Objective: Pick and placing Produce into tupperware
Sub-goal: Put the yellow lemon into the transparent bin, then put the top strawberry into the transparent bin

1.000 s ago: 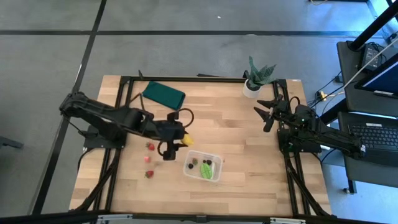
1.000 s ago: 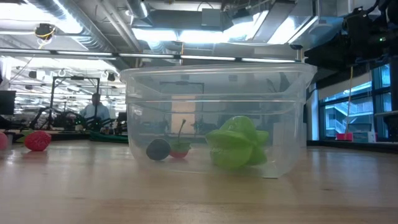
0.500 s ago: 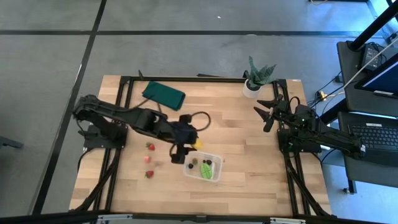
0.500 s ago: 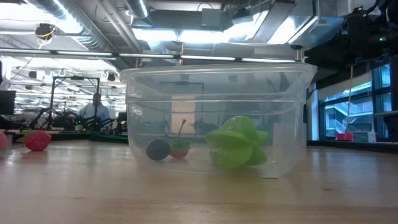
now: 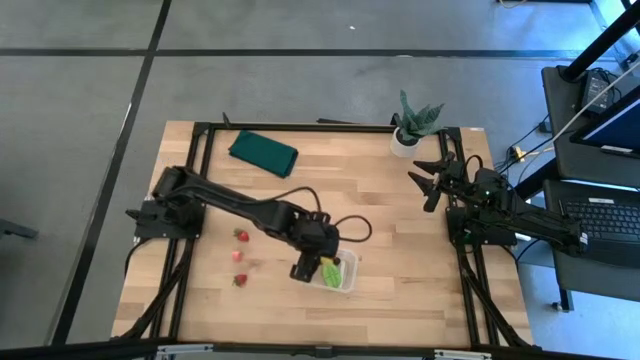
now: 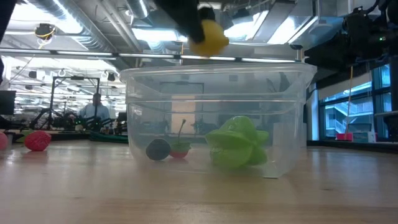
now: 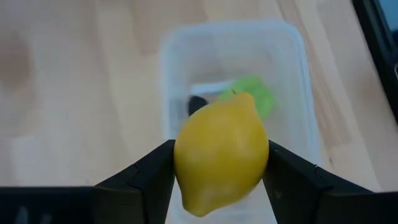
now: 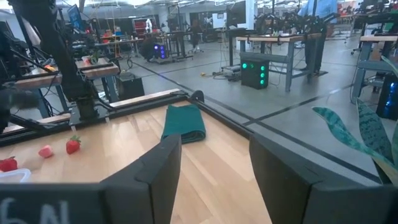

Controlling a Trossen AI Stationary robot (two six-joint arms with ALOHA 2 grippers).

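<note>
My left gripper [image 5: 312, 262] hovers over the clear tupperware [image 5: 338, 270], shut on the yellow lemon [image 7: 219, 138]. In the low view the lemon [image 6: 208, 38] sits just above the tub's rim [image 6: 217, 70]. On the tub floor lie a light green piece [image 6: 237, 142], a dark berry [image 6: 158, 149] and a small red stemmed piece [image 6: 181, 149]. Two red strawberries [image 5: 238, 256] and a small pink piece lie on the table left of the tub. My right gripper [image 5: 430, 185] waits open near the table's far right corner. My left gripper pinches the lemon between its two fingers, one finger [image 7: 152, 174] on each long side [image 7: 183, 158] of the fruit. It comes from above, pointing down. The lemon is lifted clear, above the open tub.
A folded dark green cloth [image 5: 263, 152] lies near the table's far edge. A spiky plant in a white pot [image 5: 412, 125] stands by my right gripper. Bare wood lies between the tub and the right arm. A person shows far off in the room [image 6: 95, 109].
My left gripper has carried the lemon toward the table's right and near edges, from left of the tub to above it. The lemon has come into the low view over the rim. The tub and its contents have stayed put.
</note>
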